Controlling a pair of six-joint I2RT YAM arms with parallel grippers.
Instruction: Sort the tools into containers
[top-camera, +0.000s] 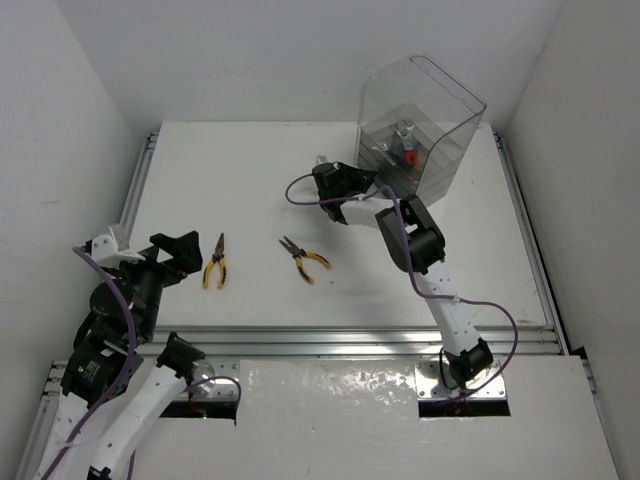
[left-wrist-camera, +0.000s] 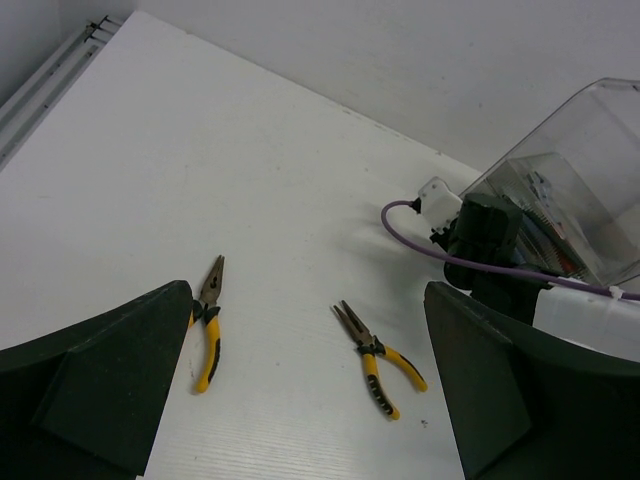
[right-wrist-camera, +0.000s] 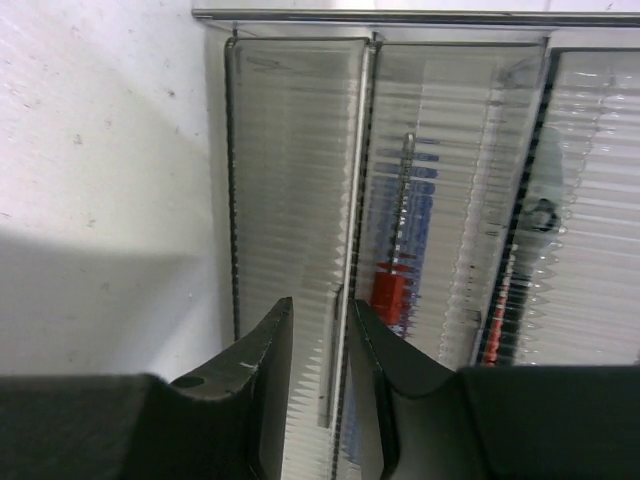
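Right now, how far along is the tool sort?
Done: some tools already sit in the clear box, including a red-handled screwdriver. In hand: the right gripper straddles the edge of one tray; I can't tell whether it is clamped. The left gripper is open and empty. Left: two yellow-handled pliers lie apart on the table.
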